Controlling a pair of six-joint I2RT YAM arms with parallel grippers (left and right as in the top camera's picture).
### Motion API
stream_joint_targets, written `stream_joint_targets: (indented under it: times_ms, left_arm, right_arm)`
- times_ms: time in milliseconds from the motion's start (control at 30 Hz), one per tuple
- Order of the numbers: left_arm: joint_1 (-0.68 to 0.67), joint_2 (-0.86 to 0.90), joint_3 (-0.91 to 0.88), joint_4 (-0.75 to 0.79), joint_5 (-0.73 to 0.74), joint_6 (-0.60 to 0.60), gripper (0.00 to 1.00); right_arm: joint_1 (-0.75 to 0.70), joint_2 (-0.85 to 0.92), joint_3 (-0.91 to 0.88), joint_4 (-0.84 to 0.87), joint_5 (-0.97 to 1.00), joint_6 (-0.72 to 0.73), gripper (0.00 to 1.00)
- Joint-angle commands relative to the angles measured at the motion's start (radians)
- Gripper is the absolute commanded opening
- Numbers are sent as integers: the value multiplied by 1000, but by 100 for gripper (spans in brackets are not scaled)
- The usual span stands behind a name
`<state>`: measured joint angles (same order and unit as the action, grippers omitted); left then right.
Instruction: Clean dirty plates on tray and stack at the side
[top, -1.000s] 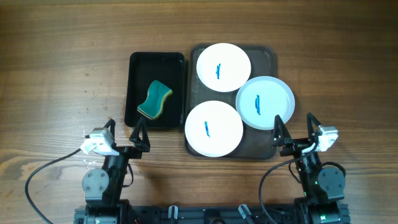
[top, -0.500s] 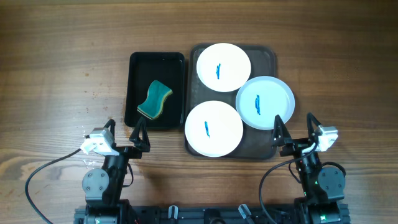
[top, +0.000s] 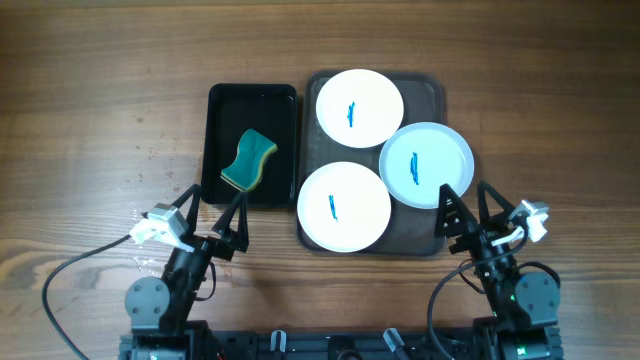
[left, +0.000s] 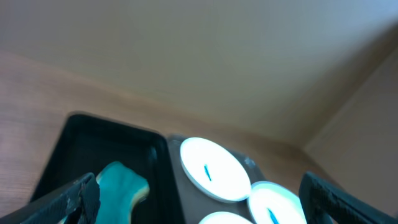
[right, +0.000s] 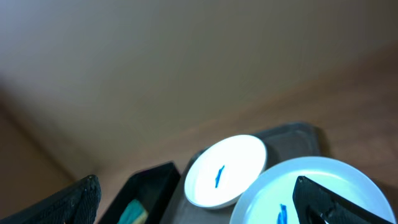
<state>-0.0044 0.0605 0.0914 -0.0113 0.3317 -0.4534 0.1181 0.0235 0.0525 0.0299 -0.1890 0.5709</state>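
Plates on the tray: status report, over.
Left hand open, empty. Right hand open, empty. Three plates on tray, all smeared blue. Sponge in black tray.

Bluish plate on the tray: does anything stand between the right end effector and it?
Nothing visible does. The open right end effector sits at the near edge of the bluish plate, with no object between them in the overhead view.

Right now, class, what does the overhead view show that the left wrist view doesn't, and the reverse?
Overhead only: the right gripper and the near plate in full. Left wrist only: the pale wall beyond the table. Both: the sponge in the black tray, and the blue-smeared far plate on the brown tray.
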Motion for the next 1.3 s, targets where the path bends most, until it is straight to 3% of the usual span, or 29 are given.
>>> stream_joint_targets:
  times_ms: [0,133,200,300,467,500,533,567,600,633,667,733,767,833,933,1033,1133,1233,1267]
  left_arm:
    - [6,172,198,-99,84,-29,100]
    - [6,639,637,-423,196,-21,100]
    - [6,889,929,-708,216,47,100]
    - [6,1108,1177,-943,213,135,100]
    - [5,1238,1205,-953,212,134,100]
    - [-8,1263,1205,-975,147,137,95]
    - [-40,1293,1205,-1018,18,137,84]
    - [-88,1327,1205,-1055,-112,137,81]
    - [-123,1349,1205,-1069,-152,137,86]
    - [-158,1368,1205,-1065,-149,135,100]
    - [-180,1380,1205,-1045,-152,137,100]
    - [-204,1411,1197,-966,-278,132,84]
    - [-214,1448,1191,-937,-376,132,82]
    - [-219,1544,1190,-909,-396,133,79]
    - [-218,1675,1190,-874,-397,161,76]
    - [-217,1762,1190,-842,-397,163,76]
    - [-217,1818,1190,-788,-397,163,76]
    - [-217,1872,1189,-740,-397,166,68]
    - [-217,1892,1189,-727,-397,166,61]
  right_arm:
    - [2,61,202,-89,-101,-172,100]
    - [2,398,562,-375,-192,-256,100]
    - [2,625,811,-606,-202,-257,100]
    - [2,866,1065,-873,-196,-260,100]
    - [3,1085,1106,-1038,-231,-290,99]
    - [3,1126,1105,-1080,-232,-319,90]
    - [3,1157,1104,-1102,-242,-357,75]
    - [3,1174,1104,-1115,-274,-391,67]
    - [3,1178,1104,-1122,-284,-402,66]
    - [3,1177,1104,-1128,-283,-415,65]
    - [3,1177,1104,-1131,-283,-414,64]
    - [3,1177,1104,-1139,-284,-415,61]
    - [3,1177,1102,-1150,-284,-415,59]
    - [29,1177,1058,-1152,-285,-420,51]
    - [102,1176,949,-1089,-282,-378,50]
    - [120,1176,867,-1004,-280,-243,50]
    - [120,1177,837,-943,-280,-227,51]
    - [120,1177,837,-938,-279,-230,51]
    - [120,1177,837,-938,-279,-230,51]
